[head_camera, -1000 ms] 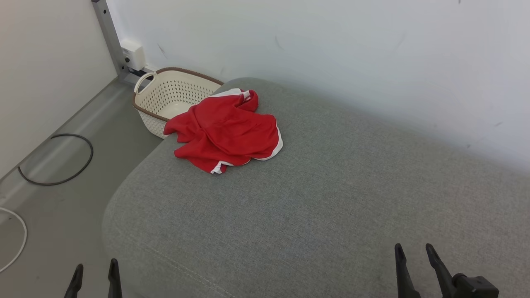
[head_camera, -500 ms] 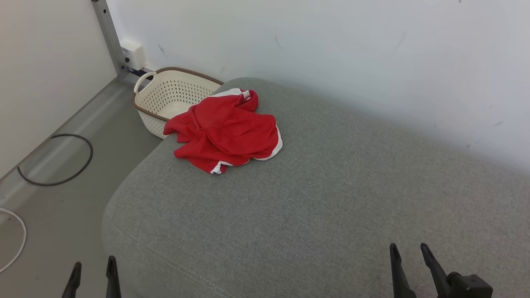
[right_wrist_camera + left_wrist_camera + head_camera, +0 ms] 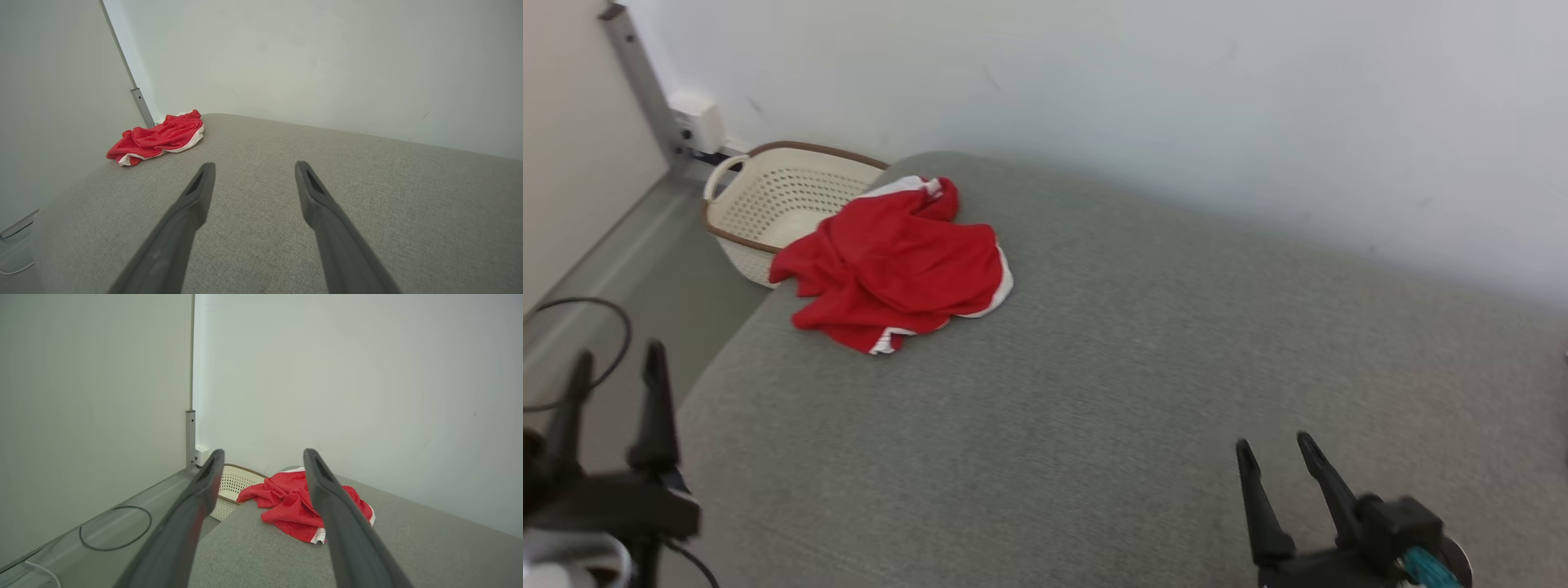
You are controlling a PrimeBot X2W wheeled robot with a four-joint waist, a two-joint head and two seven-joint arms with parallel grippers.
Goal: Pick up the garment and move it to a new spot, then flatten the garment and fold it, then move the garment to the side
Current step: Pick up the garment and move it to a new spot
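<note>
Aimed toward crumpled red white-trimmed cloth garment at grey fabric seat corner: left pincer, right pincer, both gaping, empty, pre-pickup.

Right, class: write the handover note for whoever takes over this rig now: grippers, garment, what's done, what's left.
Left gripper: open, empty, raised by the near-left edge of the grey cushion.
Right gripper: open, empty, over the cushion's near side.
Red garment: crumpled at the cushion's far-left corner, beside the cream basket, far from both grippers.
Done: nothing yet.
Left: pick up, move, flatten, fold, set aside.
</note>
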